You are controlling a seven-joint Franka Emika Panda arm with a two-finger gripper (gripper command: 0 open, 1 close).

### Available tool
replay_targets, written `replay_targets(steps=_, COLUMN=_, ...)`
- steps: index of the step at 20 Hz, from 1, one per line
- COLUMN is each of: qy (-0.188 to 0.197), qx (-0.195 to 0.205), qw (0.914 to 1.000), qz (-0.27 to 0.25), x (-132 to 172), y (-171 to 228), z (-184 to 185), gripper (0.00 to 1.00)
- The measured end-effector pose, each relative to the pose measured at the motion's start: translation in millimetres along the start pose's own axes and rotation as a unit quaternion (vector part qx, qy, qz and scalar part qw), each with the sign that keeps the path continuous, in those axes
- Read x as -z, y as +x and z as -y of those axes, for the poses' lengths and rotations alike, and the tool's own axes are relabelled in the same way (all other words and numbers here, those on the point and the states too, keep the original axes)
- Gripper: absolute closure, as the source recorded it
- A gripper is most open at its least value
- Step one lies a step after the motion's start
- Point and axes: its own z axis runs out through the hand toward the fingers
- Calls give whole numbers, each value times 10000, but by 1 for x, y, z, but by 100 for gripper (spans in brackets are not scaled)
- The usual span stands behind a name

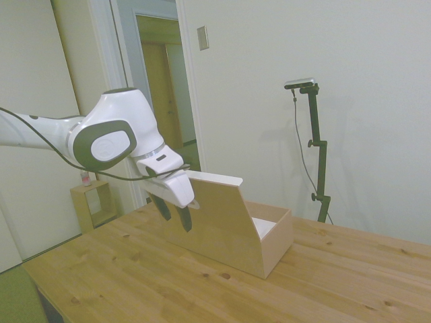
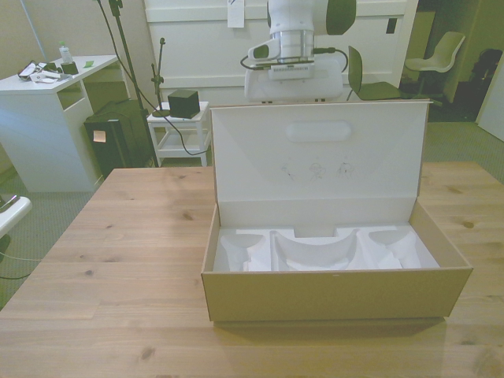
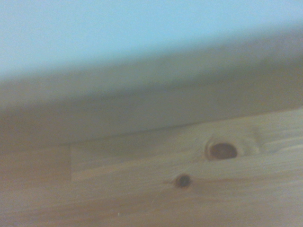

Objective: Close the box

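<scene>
A knotty wooden table (image 2: 118, 260) bears the open box (image 2: 331, 293), lid upright.

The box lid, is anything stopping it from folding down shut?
Nothing visible blocks it. The lid stands upright and the box below holds only its white moulded insert, which sits low inside. The claw hangs behind the lid, near its top edge, with nothing seen between them.
</scene>
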Motion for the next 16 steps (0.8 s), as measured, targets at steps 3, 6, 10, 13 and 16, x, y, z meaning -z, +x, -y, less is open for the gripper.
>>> replay_targets(steps=3, qy=348, qx=-183, qw=9986, qz=-355, x=18, y=26, z=2, gripper=0)
replay_targets(steps=6, qy=652, qx=-335, qw=9948, qz=-702, x=22, y=52, z=10, gripper=0)
replay_targets(steps=10, qy=636, qx=-449, qw=9941, qz=-749, x=0, y=79, z=32, gripper=0)
replay_targets(steps=13, qy=547, qx=-402, qw=9956, qz=-644, x=-11, y=83, z=43, gripper=0)
replay_targets(steps=16, qy=268, qx=-243, qw=9991, qz=-223, x=-1, y=64, z=49, gripper=0)
